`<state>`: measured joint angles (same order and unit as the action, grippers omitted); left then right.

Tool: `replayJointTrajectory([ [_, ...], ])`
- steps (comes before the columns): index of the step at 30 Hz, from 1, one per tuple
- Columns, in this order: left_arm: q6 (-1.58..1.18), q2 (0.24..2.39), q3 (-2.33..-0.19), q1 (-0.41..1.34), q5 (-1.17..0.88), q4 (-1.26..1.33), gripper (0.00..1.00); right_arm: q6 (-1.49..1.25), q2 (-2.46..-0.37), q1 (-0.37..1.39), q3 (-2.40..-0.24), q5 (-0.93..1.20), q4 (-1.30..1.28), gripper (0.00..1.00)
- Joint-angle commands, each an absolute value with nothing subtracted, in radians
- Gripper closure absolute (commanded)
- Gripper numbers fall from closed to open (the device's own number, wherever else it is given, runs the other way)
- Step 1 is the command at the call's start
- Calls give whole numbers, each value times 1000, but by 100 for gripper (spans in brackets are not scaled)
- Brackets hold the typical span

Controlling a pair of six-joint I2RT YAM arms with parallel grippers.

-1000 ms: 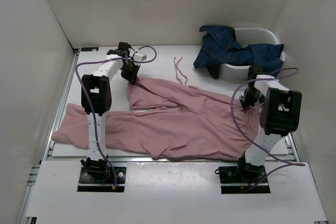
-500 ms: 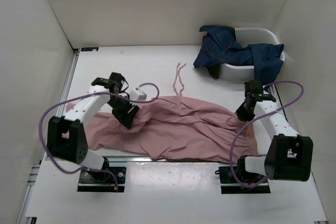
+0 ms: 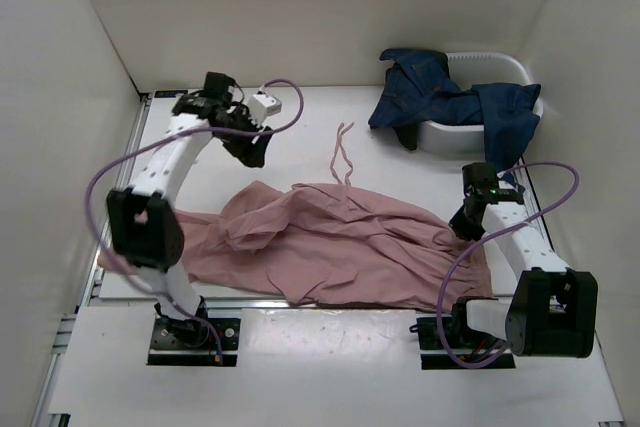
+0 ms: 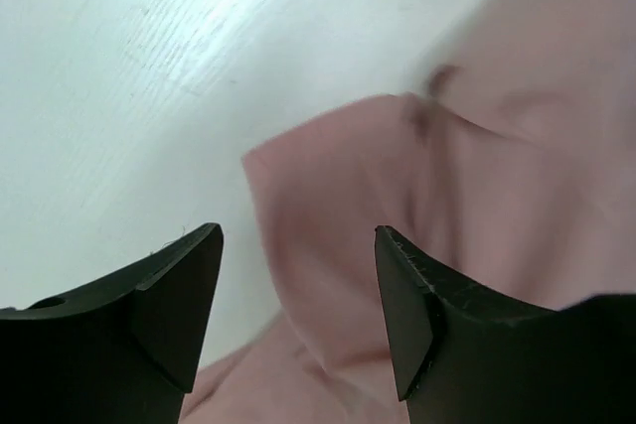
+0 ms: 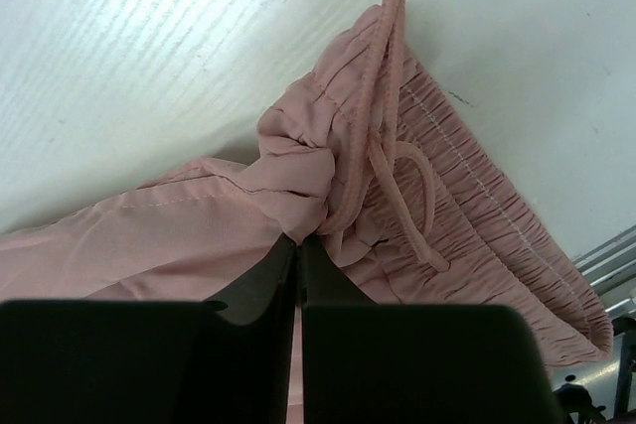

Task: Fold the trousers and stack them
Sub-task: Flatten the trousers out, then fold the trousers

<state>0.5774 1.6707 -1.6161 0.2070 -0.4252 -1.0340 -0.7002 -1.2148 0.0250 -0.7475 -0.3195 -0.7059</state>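
The dusty-pink trousers (image 3: 340, 237) lie wrinkled across the near half of the table, and their thin drawstring (image 3: 342, 147) trails toward the back. My left gripper (image 3: 255, 154) hangs open above bare table behind the trousers' left part. In the left wrist view the left gripper (image 4: 298, 235) has nothing between its fingers, and a fold of the trousers (image 4: 497, 96) lies below it. My right gripper (image 3: 462, 225) is at the trousers' right end. In the right wrist view the right gripper (image 5: 298, 240) is shut on the gathered waist of the trousers (image 5: 417, 215), beside the drawstring (image 5: 393, 47).
A white tub (image 3: 505, 67) stands at the back right with dark blue jeans (image 3: 440, 97) draped over it and onto the table. White walls close in on the left, back and right. The trousers' near edge lies along the table's metal front rail (image 3: 380, 305).
My left gripper carried a trouser leg toward the near side, opened and let it go, then rose back to the far left. The fabric now lies bunched. The right gripper kept its grip.
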Motion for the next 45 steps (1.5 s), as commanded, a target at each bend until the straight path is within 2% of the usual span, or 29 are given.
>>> replayJointTrajectory([
  [1,424,1896,-1646,210,-211,-962,27,-706,-1193,28,-732,-377,-721,100],
  [2,393,1929,-1646,200,-142,-962,27,-706,-1193,28,-732,-377,-721,100],
  [5,414,2022,-1657,213,-143,-1020,27,-706,-1193,28,-732,-377,-721,100],
  [8,439,1987,-1516,244,-143,-1034,12,-706,-1174,28,-723,-388,-730,100],
  [11,448,1967,-1401,253,-153,-1006,15,-706,-1164,28,-713,-388,-730,100],
  [12,448,1967,-1388,253,-176,-1006,21,-706,-1164,28,-713,-388,-730,100],
  [13,448,1967,-1378,253,-205,-1028,44,-706,-1164,28,-713,-397,-730,100],
  [16,457,1967,-1420,253,-297,-1078,86,-715,-1164,28,-722,-406,-730,100],
  [20,410,1957,-1554,204,-241,-1121,86,-715,-1155,28,-759,-434,-730,100],
  [21,370,1939,-1592,154,-154,-1105,86,-715,-1144,28,-759,-458,-730,100],
  [26,319,1849,-1834,-37,-68,-1080,86,-724,-1075,28,-772,-525,-752,100],
  [30,331,1778,-1781,-124,-20,-1057,86,-724,-1023,18,-749,-537,-743,100],
  [35,331,1700,-1579,-234,-2,-1000,86,-703,-1003,18,-738,-537,-732,100],
  [37,331,1689,-1566,-268,12,-989,86,-693,-971,18,-738,-537,-713,100],
  [41,368,1712,-1652,-375,63,-979,86,-641,-950,-12,-820,-549,-696,100],
  [45,425,1775,-1833,-474,121,-1054,86,-658,-908,-35,-870,-540,-747,100],
])
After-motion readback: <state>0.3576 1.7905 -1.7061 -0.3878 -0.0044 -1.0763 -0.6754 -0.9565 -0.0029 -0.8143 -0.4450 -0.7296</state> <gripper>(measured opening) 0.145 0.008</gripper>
